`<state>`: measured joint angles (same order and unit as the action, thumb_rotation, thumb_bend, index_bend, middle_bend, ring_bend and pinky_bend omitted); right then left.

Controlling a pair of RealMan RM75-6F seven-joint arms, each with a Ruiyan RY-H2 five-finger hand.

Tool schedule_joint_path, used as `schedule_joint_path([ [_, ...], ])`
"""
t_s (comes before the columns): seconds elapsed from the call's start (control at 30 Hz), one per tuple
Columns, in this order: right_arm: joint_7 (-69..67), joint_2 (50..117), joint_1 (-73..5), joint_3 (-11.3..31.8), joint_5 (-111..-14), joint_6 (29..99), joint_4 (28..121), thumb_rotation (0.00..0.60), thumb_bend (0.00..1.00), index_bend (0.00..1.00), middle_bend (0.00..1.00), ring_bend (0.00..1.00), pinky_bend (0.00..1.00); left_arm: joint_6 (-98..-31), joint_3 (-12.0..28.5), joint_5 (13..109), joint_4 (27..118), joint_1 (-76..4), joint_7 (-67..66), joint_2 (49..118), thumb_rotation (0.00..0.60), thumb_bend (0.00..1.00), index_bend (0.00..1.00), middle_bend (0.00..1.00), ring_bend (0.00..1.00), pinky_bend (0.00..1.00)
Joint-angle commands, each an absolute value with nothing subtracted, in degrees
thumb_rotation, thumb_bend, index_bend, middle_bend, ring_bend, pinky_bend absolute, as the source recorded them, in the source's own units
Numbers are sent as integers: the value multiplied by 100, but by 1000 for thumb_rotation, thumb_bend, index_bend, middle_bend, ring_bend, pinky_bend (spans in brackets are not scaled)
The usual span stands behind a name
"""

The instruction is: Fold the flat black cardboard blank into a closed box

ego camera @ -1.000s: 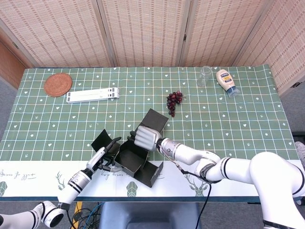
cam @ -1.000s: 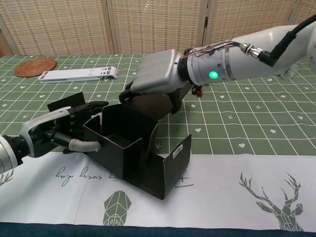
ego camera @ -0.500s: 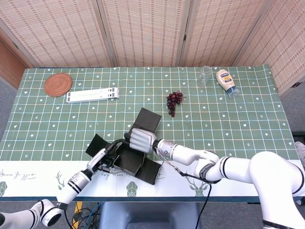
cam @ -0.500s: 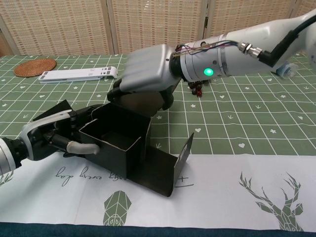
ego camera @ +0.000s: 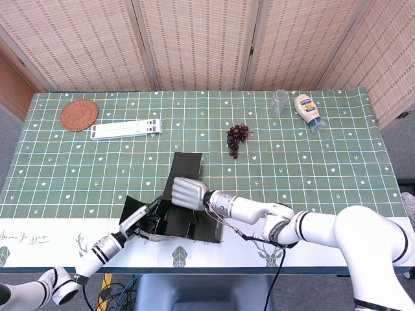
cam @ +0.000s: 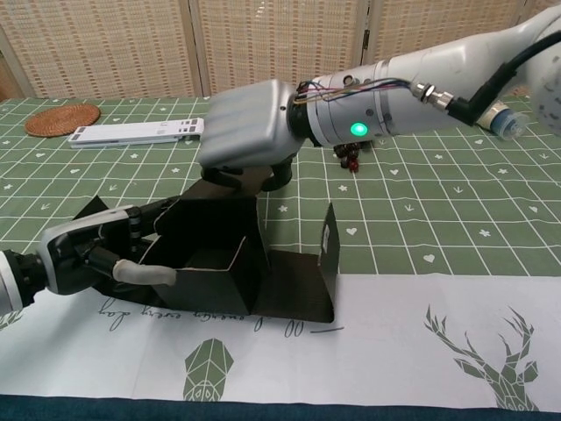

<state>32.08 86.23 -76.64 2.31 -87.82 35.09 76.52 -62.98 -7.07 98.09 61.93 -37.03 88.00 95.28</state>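
The black cardboard box [ego camera: 176, 219] [cam: 213, 254] stands half folded near the table's front edge, its top uncovered. Its long back panel [ego camera: 184, 167] slopes away behind it. A low side flap [cam: 328, 253] stands at the right end of the flat base panel [cam: 292, 282]. My right hand [ego camera: 188, 192] [cam: 250, 130] is above the box, and its fingers [cam: 221, 174] curl over the back panel. From the left, my left hand [ego camera: 139, 221] [cam: 92, 254] grips the box's left wall, the thumb [cam: 145, 273] lying across its front face.
A white printed runner [cam: 394, 351] covers the front strip of the green cloth. Further back lie a bunch of grapes [ego camera: 237, 137], a white folding stand [ego camera: 126, 129], a woven coaster [ego camera: 79, 115], a glass [ego camera: 279, 102] and a sauce bottle [ego camera: 307, 111].
The box has turned and settled squarer to the front edge. Its back panel has swung from pointing back-right to pointing nearly straight back. My right hand has moved left with it, and the left hand has stayed on the wall.
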Motion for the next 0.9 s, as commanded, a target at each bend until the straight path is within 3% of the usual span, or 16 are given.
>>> schedule_joint_path([
  [0.03, 3164, 8651, -7657, 224, -8899, 3578, 7607, 600, 474, 431, 439, 801, 1000, -6369, -823, 9898, 6036, -3769, 9038, 9571, 600, 135, 31, 2, 676, 884],
  [0.53, 3027, 8814, -7408, 165, -9279, 4048, 7487, 600, 474, 431, 437, 801, 1000, -6482, -943, 9827, 5772, -3798, 9146, 9748, 600, 135, 164, 150, 686, 884],
  [0.67, 3124, 8803, -7261, 169, -9201, 4114, 7580, 600, 475, 422, 391, 801, 1000, -6497, -898, 9748, 5816, -3793, 9076, 9754, 600, 135, 201, 187, 691, 884],
  [0.7, 3147, 8797, -7227, 177, -9159, 4114, 7611, 600, 474, 405, 375, 800, 1000, -6500, -893, 9741, 5828, -3797, 9071, 9749, 600, 135, 209, 195, 692, 884],
  [0.9, 3308, 8720, -7072, 256, -8917, 4087, 7817, 600, 473, 78, 226, 776, 1000, -6508, -840, 9676, 5906, -3827, 9041, 9698, 600, 134, 241, 218, 692, 884],
])
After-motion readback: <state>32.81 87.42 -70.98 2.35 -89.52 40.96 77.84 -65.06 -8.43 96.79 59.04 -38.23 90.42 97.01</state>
